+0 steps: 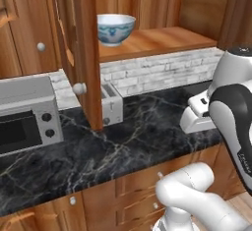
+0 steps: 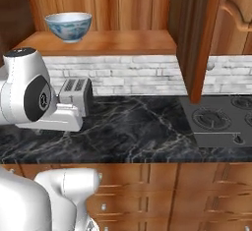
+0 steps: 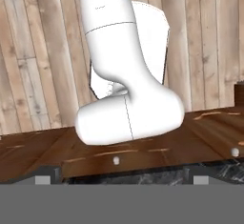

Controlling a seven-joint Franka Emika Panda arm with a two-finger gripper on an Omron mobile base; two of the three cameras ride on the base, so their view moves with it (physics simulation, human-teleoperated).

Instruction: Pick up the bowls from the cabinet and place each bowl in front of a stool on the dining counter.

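Step in hand: start of the first pick; no bowl lifted, nothing yet carried toward the dining counter.
Bowl: the blue-patterned white bowl stands upright on the cabinet shelf, toward the shelf's left end and close behind the open door. From the right base view it sits at the shelf's left end too, set back from the front edge.
Second bowl: I cannot place the marbled one.
Cabinet: door swung out, its round knob facing the camera; the shelf front is unobstructed.
Arm: folded low over the bench, near its right front edge, well below shelf height and well apart from the bowl.
Pincer: its fingers stand fully apart, with nothing between them; the hand looks down and back at the robot's own base and the drawer fronts.
Bench items: toaster against the brick wall below the bowl; toaster oven at the left end.
Next move (judgement): raise and turn the hand to face the shelf, reach left past the door edge, take the bowl by its rim.
Watch: door edge and toaster crowd that approach.
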